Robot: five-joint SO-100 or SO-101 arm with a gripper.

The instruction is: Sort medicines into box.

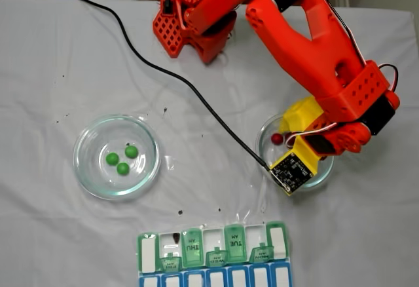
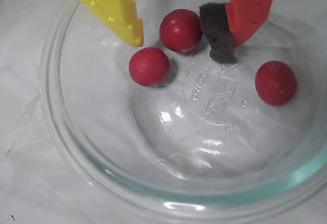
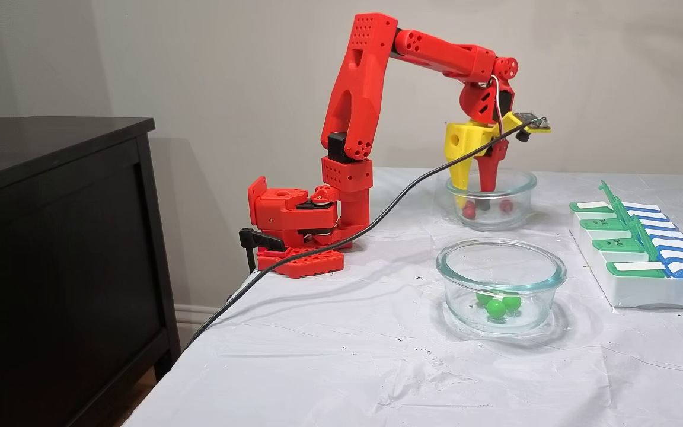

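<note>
Our gripper (image 2: 184,35) hangs inside the glass dish (image 2: 61,147) that holds the red balls, its yellow and red fingers parted with nothing clamped between them. In the wrist view one red ball (image 2: 180,29) sits right in the gap, close beside the grey foam pad (image 2: 217,32) on the red finger; a second (image 2: 148,66) lies just below the yellow tip, and a third (image 2: 276,82) rests well off to the right, outside the red finger. So we judge the ball in the gap to be the one a closing squeeze would catch.

The dish floor carries an embossed stamp that we read as "pyrex"; smaller lettering around it is too faint.

Three green balls (image 1: 123,158) wait in the other dish (image 1: 85,169). The pill organiser (image 1: 213,254) sits at the table's near edge in a fixed view, lids marked "THU AM" and "TUE AM"; some stand raised.
</note>
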